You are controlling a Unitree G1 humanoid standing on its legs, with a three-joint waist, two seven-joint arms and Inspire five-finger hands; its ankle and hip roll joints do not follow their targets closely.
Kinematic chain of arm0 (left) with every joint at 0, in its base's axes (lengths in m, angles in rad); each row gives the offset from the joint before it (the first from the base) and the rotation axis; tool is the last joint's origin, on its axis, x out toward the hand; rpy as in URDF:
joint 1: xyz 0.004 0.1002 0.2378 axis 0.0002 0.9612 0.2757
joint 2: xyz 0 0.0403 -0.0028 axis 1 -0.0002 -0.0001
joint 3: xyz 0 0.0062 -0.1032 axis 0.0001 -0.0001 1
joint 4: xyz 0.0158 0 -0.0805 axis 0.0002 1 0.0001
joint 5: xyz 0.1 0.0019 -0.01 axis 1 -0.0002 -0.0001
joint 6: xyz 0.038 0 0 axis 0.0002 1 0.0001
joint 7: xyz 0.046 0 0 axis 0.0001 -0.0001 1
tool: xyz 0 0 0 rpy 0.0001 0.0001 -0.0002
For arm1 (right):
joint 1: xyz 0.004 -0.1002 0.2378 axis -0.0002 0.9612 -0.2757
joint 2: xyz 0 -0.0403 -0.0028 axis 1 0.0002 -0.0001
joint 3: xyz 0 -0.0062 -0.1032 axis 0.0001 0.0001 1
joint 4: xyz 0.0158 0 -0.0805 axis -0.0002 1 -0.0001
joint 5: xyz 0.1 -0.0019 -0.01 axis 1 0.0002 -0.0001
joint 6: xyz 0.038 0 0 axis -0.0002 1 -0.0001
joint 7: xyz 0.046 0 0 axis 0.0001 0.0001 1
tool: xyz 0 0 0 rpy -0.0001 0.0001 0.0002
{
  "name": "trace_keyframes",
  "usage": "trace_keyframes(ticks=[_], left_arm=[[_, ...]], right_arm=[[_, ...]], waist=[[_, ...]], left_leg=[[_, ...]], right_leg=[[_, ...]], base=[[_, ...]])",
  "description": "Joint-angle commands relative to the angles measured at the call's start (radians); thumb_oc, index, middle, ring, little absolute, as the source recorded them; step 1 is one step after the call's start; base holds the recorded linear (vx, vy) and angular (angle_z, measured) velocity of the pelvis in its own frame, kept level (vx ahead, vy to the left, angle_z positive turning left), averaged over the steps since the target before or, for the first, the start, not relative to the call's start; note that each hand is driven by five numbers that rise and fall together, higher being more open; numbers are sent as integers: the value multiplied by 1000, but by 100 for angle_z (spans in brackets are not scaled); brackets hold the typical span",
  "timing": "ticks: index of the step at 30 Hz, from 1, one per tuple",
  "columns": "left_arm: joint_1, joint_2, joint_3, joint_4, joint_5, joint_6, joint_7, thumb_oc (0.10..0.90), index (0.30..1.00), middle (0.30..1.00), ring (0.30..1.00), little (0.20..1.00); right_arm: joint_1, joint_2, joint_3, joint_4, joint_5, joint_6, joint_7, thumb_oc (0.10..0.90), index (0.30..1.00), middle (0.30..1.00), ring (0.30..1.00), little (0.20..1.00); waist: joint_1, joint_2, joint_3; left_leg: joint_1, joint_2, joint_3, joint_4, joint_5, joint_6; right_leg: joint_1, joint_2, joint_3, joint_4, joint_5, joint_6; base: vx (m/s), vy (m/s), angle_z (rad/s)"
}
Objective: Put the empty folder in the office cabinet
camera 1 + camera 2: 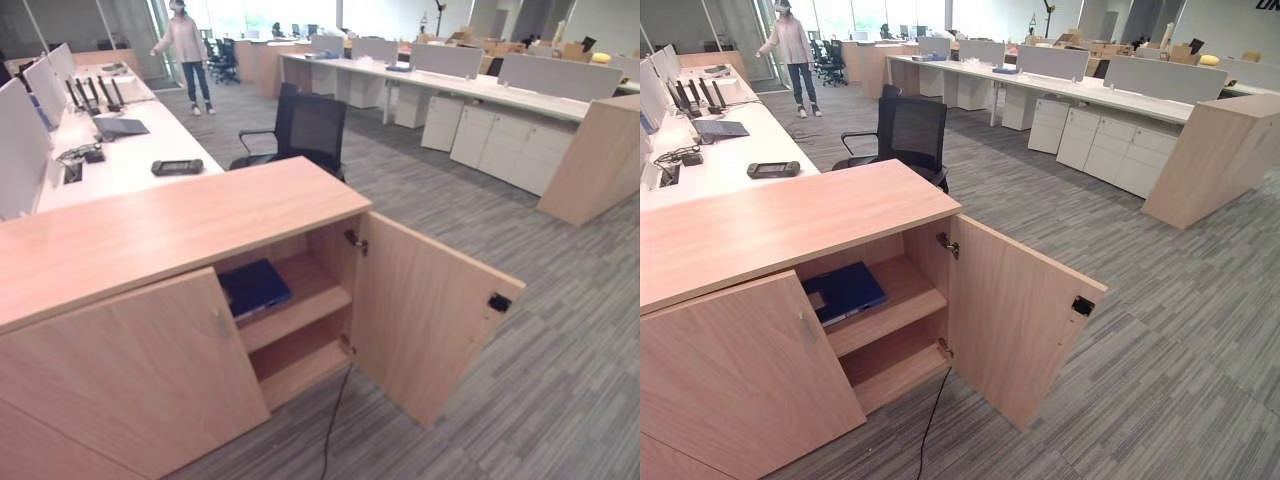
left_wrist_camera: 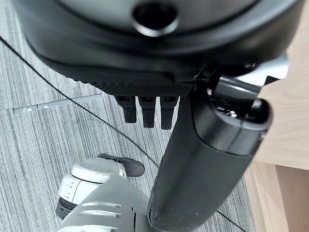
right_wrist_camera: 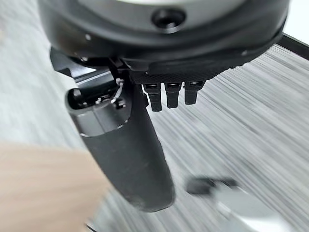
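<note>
Office cabinet [image 1: 180, 225], right door [image 1: 425, 315] open, blue folder [image 1: 254, 287] shelved, hands hanging empty

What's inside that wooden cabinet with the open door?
A dark blue folder lies flat on the upper shelf of the cabinet. The lower shelf shows nothing on its visible part. The closed left door hides the rest of both shelves.

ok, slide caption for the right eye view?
Blue folder lying on the upper shelf of the wooden cabinet, right door open.

cabinet [image 1: 150, 230]: several | open door [image 1: 425, 320]: 1 | blue folder [image 1: 254, 287]: 1 | office chair [image 1: 305, 130]: several | person [image 1: 188, 50]: 1
</note>
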Motion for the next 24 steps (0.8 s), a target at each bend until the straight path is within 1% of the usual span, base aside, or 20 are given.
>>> trace_keyframes(ticks=[1, 2, 3, 4, 5, 6, 7, 9, 12, 18, 21, 23, 24], left_arm=[[-25, -5, 32, 22, -1, -25, 13, 800, 900, 900, 900, 900], [-18, -1, 34, 20, 3, -24, 9, 800, 900, 900, 900, 900], [-18, -2, 34, 19, 3, -24, 9, 800, 900, 900, 900, 900], [-15, 6, 37, 18, 4, -22, 8, 800, 900, 900, 900, 900], [-15, 6, 37, 19, 4, -22, 8, 800, 900, 900, 900, 900], [-11, 27, -2, 12, 21, -25, 25, 800, 900, 900, 900, 900], [-9, 31, -20, 5, 19, -26, 21, 800, 900, 900, 900, 900], [-9, 36, -38, -2, 6, -23, 19, 800, 900, 900, 900, 900], [0, 35, -38, -4, -13, -24, 28, 800, 900, 900, 900, 900], [5, 35, -70, -13, -31, -29, 27, 800, 900, 900, 900, 900], [6, 35, -72, -14, -38, -28, 27, 800, 900, 900, 900, 900], [13, 29, -84, -26, -47, -33, 25, 800, 900, 900, 900, 900], [14, 28, -88, -25, -46, -33, 22, 800, 900, 900, 900, 900]], right_arm=[[-128, -120, -22, -45, -17, -51, -51, 800, 900, 900, 900, 900], [-153, -186, -48, -106, -31, -52, -63, 800, 900, 900, 900, 900], [-153, -186, -48, -106, -31, -51, -63, 800, 900, 900, 900, 900], [-166, -227, -61, -138, -30, -57, -64, 800, 900, 900, 900, 900], [-166, -228, -61, -138, -30, -57, -64, 800, 900, 900, 900, 900], [-423, -348, 15, -6, 15, -55, -60, 800, 900, 900, 900, 900], [-492, -323, 67, 28, 14, -46, -59, 800, 900, 900, 900, 900], [-562, -293, 122, 23, 14, -31, -65, 800, 900, 900, 900, 900], [-637, -284, 170, -28, 15, -34, -67, 800, 900, 900, 900, 900], [-793, -267, 283, 51, 31, -42, -41, 800, 900, 900, 900, 900], [-824, -252, 311, 44, 41, -44, -32, 800, 900, 900, 900, 900], [-855, -229, 358, 13, 78, -57, 2, 800, 900, 900, 900, 900], [-863, -220, 366, 16, 86, -63, 5, 800, 900, 900, 900, 900]], waist=[[0, 0, 27], [-1, -1, 27], [-1, 0, 27], [-1, -2, 28], [-2, -1, 28], [33, -7, 28], [44, -7, 28], [48, -1, 35], [50, 7, 39], [66, 18, 38], [67, 20, 37], [74, 22, 33], [76, 22, 33]], left_leg=[[-44, 19, -56, -5, -39, -30], [-44, 19, -52, -5, -41, -30], [-43, 19, -51, -5, -41, -31], [-43, 19, -52, -5, -42, -32], [-42, 19, -52, -5, -42, -32], [-36, 17, -70, -5, -44, -35], [-40, 16, -73, -5, -39, -36], [-38, 16, -75, -5, -36, -37], [-35, 14, -79, -5, -35, -38], [-35, 11, -85, -5, -29, -39], [-34, 11, -88, -5, -27, -41], [-35, 10, -93, -5, -25, -42], [-35, 11, -95, -5, -24, -42]], right_leg=[[49, 15, -52, 7, -68, 53], [50, 15, -53, 5, -68, 54], [50, 15, -53, 5, -68, 54], [55, 15, -55, 5, -71, 54], [55, 15, -56, 5, -71, 54], [73, 11, -68, 5, -80, 55], [73, 9, -75, 5, -79, 55], [78, 6, -76, 5, -80, 54], [81, 5, -77, 5, -83, 53], [91, 2, -91, 5, -86, 51], [95, 2, -93, 5, -88, 50], [100, 2, -98, 5, -92, 47], [101, 2, -99, 5, -92, 46]], base=[[13, -7, -4], [9, -8, -5], [19, -25, -7], [10, -17, -4], [49, -36, -3], [40, -29, -1], [46, -36, -31], [4, -11, -18], [4, -13, 16], [3, -7, 10], [0, -4, -1], [-3, -7, 4], [-6, -9, 9]])
